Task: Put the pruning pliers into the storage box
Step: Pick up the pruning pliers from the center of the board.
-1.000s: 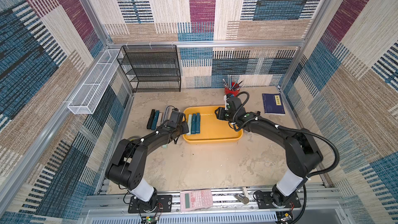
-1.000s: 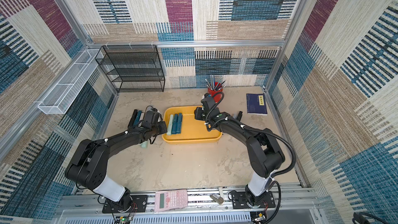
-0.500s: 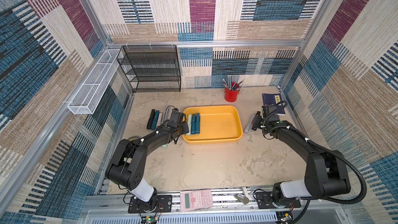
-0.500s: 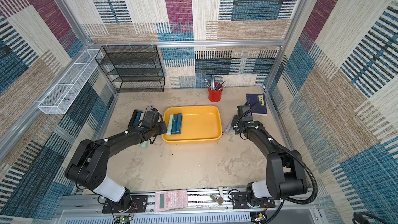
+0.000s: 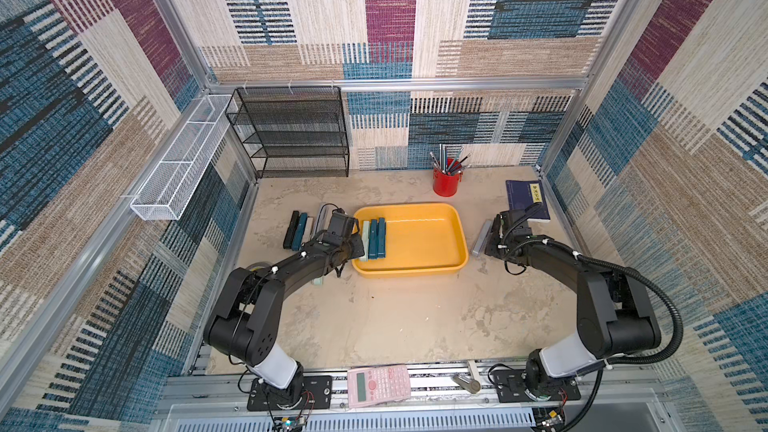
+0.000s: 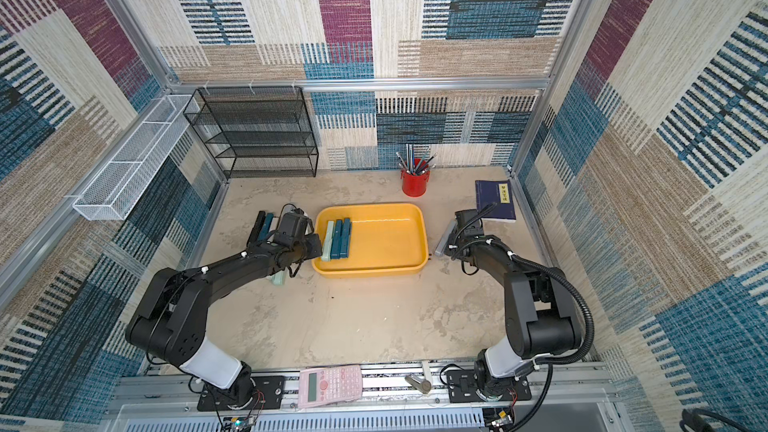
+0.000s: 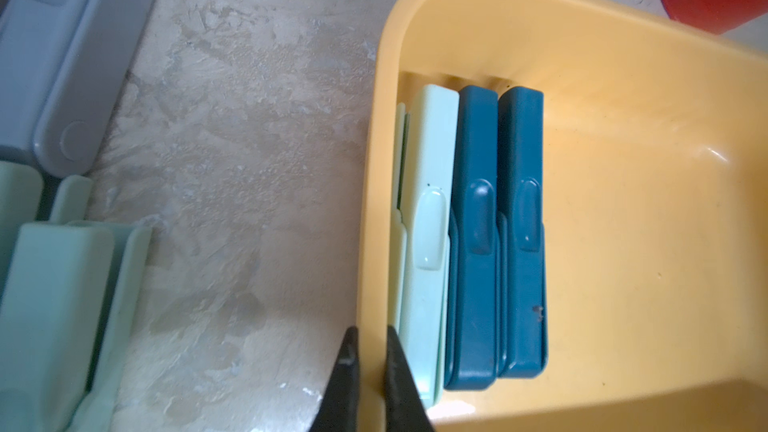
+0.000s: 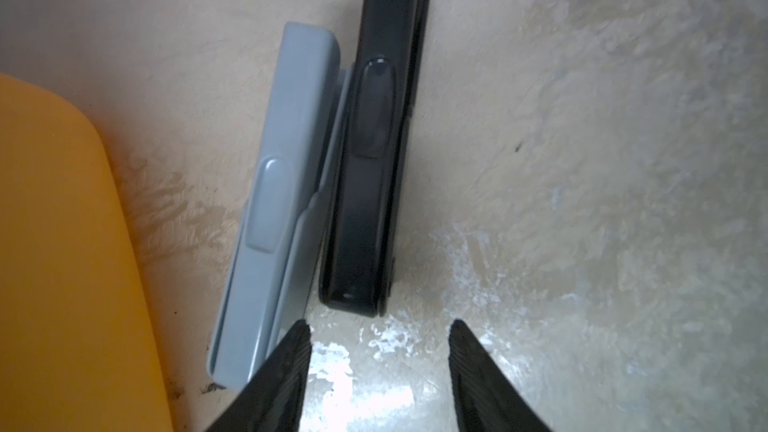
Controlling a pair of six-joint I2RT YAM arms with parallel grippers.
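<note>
Left wrist alone shows tool (image 7: pixel 370 332) clamping storage box (image 7: pixel 540 6).

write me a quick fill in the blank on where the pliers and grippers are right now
The storage box holds ____ pruning pliers.
The left gripper is shut on the box's rim, right beside the mint ____ one inside.
The right gripper, fingers open, faces grey pliers and a ____ pair lying side by side.
The cup behind the box is ____.
Missing words: three, green, black, red.
</note>
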